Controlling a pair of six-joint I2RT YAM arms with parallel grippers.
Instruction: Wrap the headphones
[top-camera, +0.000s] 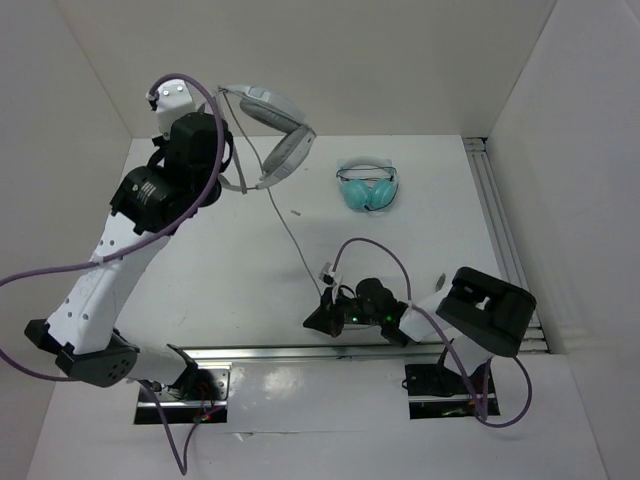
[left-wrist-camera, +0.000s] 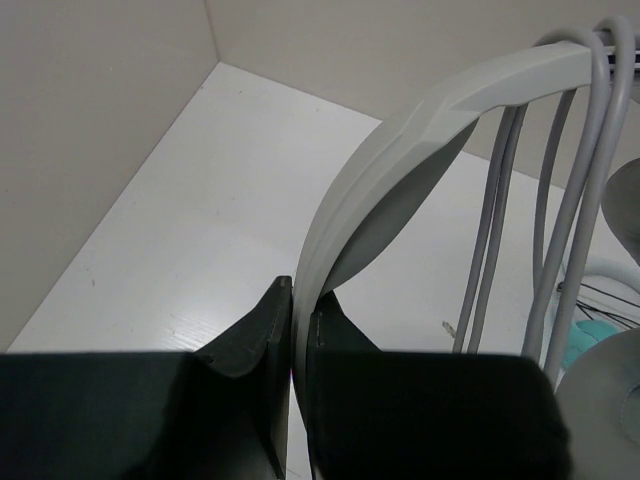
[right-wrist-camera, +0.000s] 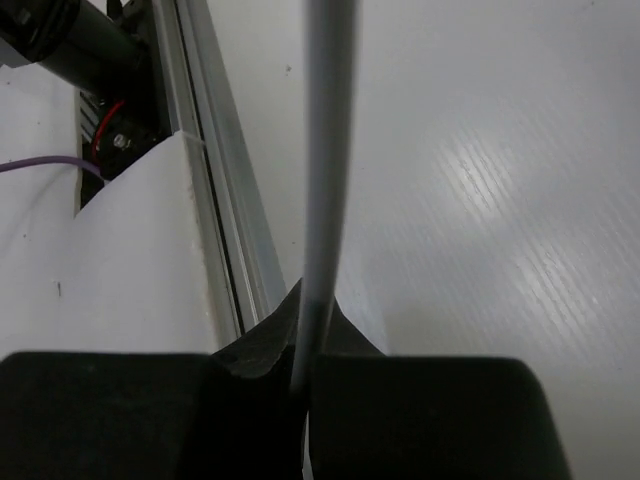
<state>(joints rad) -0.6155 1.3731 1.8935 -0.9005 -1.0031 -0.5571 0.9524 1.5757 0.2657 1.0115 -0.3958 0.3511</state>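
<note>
Headphones (top-camera: 275, 130) in left gripper (left-wrist-camera: 300, 302) — cable (right-wrist-camera: 328, 150) in right gripper (right-wrist-camera: 312, 312)

— What colour is seen on the headphones (top-camera: 272, 130)?
— A light grey, close to white, is shown on the headband, with no pattern. The thin cable (top-camera: 290, 235) is seen in a matching pale grey.
— And the smaller headphones (top-camera: 366, 186)?
— Teal is shown throughout.
— How are the arms finished?
— The left arm (top-camera: 95, 285) is finished in white with black joints. The left gripper (left-wrist-camera: 300, 300) and the right gripper (right-wrist-camera: 310, 320) are rendered in matt black. Purple is seen on the arm leads (top-camera: 368, 240).
— And the surroundings?
— The table (top-camera: 230, 270) is seen as white, finely ribbed in the right wrist view. The rail (right-wrist-camera: 225, 200) is silver, and the walls (top-camera: 60, 150) are a plain off-white.
</note>
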